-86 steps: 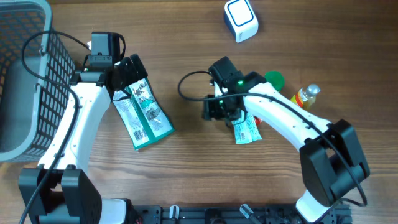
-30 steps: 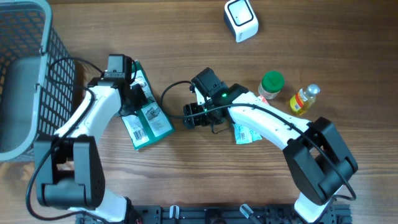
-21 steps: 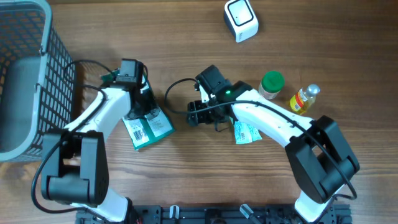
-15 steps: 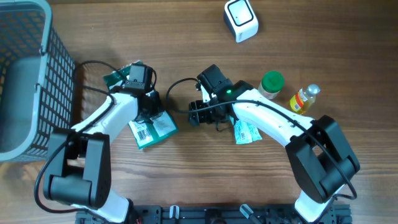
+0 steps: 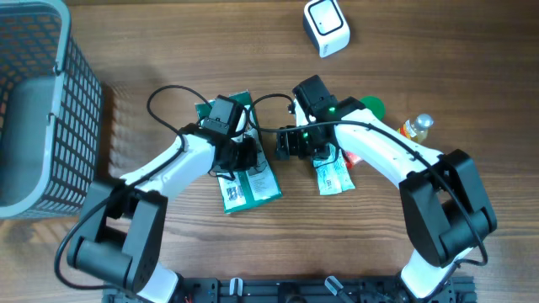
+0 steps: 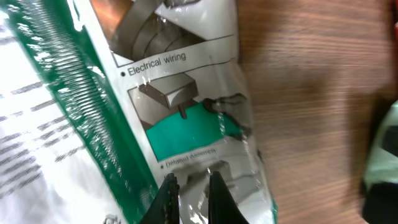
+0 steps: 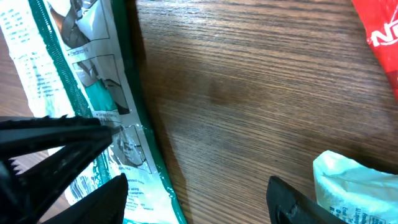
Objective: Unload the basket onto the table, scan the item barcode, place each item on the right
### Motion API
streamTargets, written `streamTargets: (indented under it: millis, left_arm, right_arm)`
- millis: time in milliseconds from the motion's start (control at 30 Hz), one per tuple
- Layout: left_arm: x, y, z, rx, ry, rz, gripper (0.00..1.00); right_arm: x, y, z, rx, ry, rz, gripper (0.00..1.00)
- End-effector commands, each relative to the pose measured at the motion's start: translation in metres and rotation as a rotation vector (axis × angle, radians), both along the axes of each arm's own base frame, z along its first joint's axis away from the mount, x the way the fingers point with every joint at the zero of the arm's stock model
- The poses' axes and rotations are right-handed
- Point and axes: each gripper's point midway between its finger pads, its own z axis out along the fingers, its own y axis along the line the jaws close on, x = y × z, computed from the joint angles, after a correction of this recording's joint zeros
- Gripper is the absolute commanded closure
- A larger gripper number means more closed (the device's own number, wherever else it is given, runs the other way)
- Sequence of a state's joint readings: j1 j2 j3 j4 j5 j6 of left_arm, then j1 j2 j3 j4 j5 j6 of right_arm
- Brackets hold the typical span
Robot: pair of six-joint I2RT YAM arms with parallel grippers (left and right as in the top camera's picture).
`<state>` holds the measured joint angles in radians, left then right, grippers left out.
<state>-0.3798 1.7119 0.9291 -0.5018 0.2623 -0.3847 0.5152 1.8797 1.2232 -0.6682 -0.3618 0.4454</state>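
The item is a flat green-and-white plastic package (image 5: 253, 181) lying on the wooden table in the middle of the overhead view. In the left wrist view the package (image 6: 124, 106) fills the left half. My left gripper (image 5: 249, 156) (image 6: 191, 198) is shut on the package's printed face. My right gripper (image 5: 295, 150) (image 7: 199, 199) hovers just right of the package (image 7: 93, 93), open, with bare wood between its fingers. The white barcode scanner (image 5: 326, 27) stands at the back of the table.
A grey mesh basket (image 5: 50, 93) takes up the far left. By the right arm lie a small green-and-white packet (image 5: 333, 177) (image 7: 354, 180), a red pack (image 7: 379, 34), a green-capped jar (image 5: 369, 107) and a yellow bottle (image 5: 414, 128).
My left gripper has swung right across the table, taking the package from near the basket to the middle. My right gripper has shifted slightly right and stayed open.
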Motion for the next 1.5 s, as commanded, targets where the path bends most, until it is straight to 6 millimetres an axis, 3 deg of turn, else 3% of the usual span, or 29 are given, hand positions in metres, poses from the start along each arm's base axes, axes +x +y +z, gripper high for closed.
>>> streamTargets:
  millis: [0, 100, 233, 433, 567, 667, 767, 967, 1133, 1233, 1367, 1467]
  left_arm:
    - [0.016, 0.003, 0.050, -0.073, -0.102, 0.061, 0.93]
    - [0.010, 0.021, 0.053, -0.063, -0.050, 0.156, 0.95]
    - [0.003, 0.057, 0.029, 0.084, 0.009, 0.240, 0.96]
    - [-0.009, 0.064, -0.009, 0.145, 0.123, 0.255, 0.96]
    - [-0.017, 0.071, -0.037, 0.203, 0.194, 0.254, 0.96]
    - [-0.021, 0.073, -0.045, 0.220, 0.217, 0.251, 0.96]
    - [-0.021, 0.075, -0.046, 0.231, 0.216, 0.252, 0.96]
    - [-0.016, 0.074, -0.041, 0.225, 0.196, 0.230, 0.96]
    - [0.015, 0.061, 0.017, 0.103, 0.081, 0.248, 0.96]
    - [0.018, 0.060, 0.044, 0.079, 0.024, 0.253, 0.96]
    - [-0.004, 0.072, 0.035, 0.154, 0.113, 0.255, 0.96]
    - [-0.015, 0.077, 0.013, 0.199, 0.180, 0.253, 0.96]
  right_arm:
    - [-0.007, 0.003, -0.005, 0.020, 0.021, 0.043, 0.28]
    - [-0.007, 0.003, -0.004, 0.023, 0.015, 0.057, 0.29]
    - [-0.004, 0.005, -0.004, 0.030, 0.002, 0.057, 0.29]
    - [-0.003, 0.005, -0.004, 0.031, -0.009, 0.075, 0.28]
    - [-0.001, 0.007, -0.003, 0.037, -0.030, 0.095, 0.20]
    - [0.000, 0.017, 0.003, 0.098, -0.053, 0.147, 0.21]
    - [-0.002, 0.027, 0.009, 0.164, -0.058, 0.180, 0.21]
    - [0.002, 0.030, 0.011, 0.172, -0.090, 0.204, 0.21]
    - [0.006, 0.032, 0.012, 0.180, -0.106, 0.203, 0.21]
    - [0.006, 0.032, 0.012, 0.180, -0.107, 0.203, 0.19]
    - [0.009, 0.033, 0.013, 0.185, -0.121, 0.205, 0.19]
    - [0.010, 0.035, 0.014, 0.190, -0.129, 0.206, 0.19]
